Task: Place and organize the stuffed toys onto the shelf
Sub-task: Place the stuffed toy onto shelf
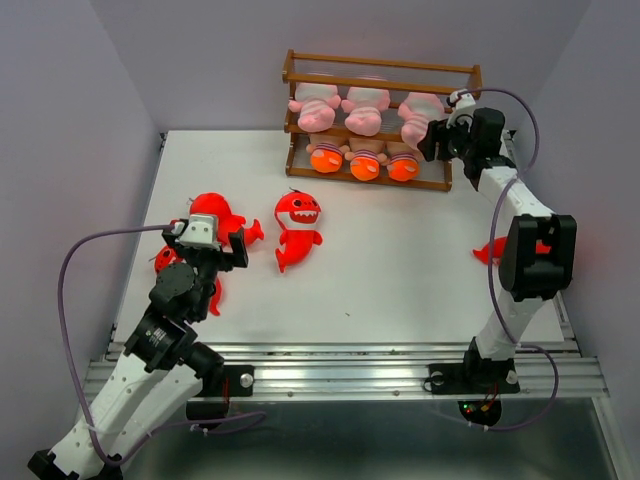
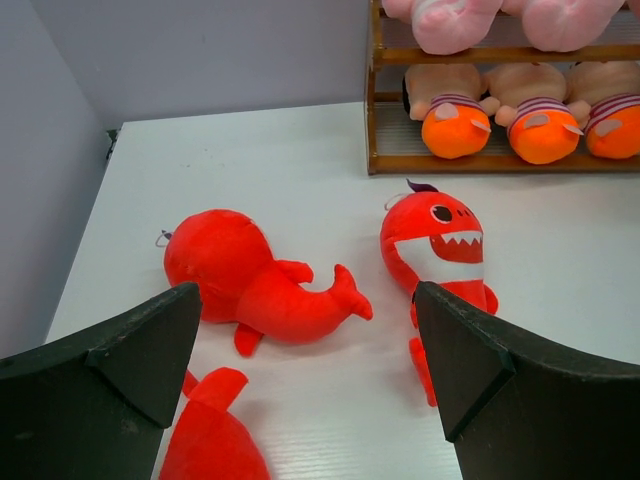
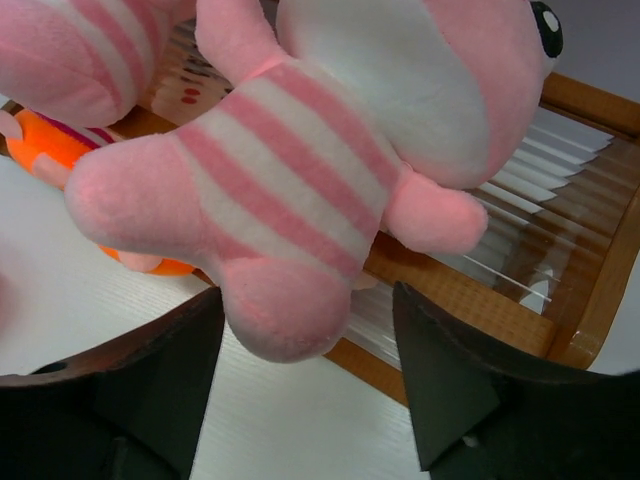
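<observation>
Rightmost pink striped toy (image 3: 290,190) sits on shelf (image 3: 480,305), tier above orange-footed dolls (image 2: 455,125), far right of table (image 1: 400,290); its foot hangs between right gripper (image 3: 305,375) fingers (image 3: 440,380), which stand apart, not clamped on it. Red print behind toy too blurred to read. Left gripper (image 2: 300,370) spread wide, holding nothing, above three red sharks (image 2: 255,290) on left half; fourth shark (image 1: 488,250) near right

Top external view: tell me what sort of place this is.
Probably a robot lab cell: a white table between plain lavender panels, a left arm and right arm bolted to a metal rail, plush toys and a wooden shelf as props.
</observation>
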`<state>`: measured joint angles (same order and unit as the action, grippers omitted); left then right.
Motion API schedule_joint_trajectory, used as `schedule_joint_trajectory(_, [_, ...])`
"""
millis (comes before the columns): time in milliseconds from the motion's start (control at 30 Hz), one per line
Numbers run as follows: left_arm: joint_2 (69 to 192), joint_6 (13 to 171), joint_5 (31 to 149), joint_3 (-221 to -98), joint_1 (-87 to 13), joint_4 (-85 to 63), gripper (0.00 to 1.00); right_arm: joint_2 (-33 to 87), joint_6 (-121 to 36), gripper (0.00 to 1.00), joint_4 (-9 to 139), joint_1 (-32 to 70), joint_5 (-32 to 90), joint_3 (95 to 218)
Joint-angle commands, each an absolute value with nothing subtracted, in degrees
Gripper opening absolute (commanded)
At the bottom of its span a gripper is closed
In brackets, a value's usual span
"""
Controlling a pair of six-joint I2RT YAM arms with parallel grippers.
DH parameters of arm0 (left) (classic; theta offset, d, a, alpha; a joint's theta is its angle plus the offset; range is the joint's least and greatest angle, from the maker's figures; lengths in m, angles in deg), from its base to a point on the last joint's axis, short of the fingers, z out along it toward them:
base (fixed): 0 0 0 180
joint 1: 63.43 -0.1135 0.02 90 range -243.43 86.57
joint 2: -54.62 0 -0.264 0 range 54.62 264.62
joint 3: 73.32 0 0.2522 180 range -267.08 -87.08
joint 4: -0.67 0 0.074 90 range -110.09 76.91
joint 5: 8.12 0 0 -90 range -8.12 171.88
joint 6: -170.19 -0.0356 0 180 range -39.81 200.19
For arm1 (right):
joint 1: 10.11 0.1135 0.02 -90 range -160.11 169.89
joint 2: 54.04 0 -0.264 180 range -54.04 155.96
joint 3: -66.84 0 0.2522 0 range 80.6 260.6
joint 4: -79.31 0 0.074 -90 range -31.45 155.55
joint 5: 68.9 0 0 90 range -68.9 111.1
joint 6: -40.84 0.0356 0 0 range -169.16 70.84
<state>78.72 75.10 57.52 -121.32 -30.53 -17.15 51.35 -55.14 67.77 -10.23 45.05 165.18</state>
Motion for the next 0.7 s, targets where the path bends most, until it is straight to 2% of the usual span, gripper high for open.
schedule_joint_trajectory(0, [78.2, 75.0, 55.7, -120.5, -30.6, -13.5, 0.99, 52.4, -56.5, 0.65, 71.6, -10.0, 44.8, 169.2])
schedule_joint_trajectory(200, [78.6, 74.8, 55.9, -120.4, -30.6, -13.5, 0.99, 53.0, -58.3, 0.36, 73.1, -10.0, 45.5, 169.5])
schedule_joint_trajectory(300, [78.8, 74.7, 56.0, -120.4, -30.6, -13.5, 0.99, 52.8, -60.4, 0.27, 73.7, -10.0, 46.3, 169.3])
schedule_joint_trajectory(667, [79.8, 74.3, 56.2, -120.3, -30.6, -13.5, 0.99, 55.3, -71.1, 0.11, 69.0, -10.0, 48.0, 174.2])
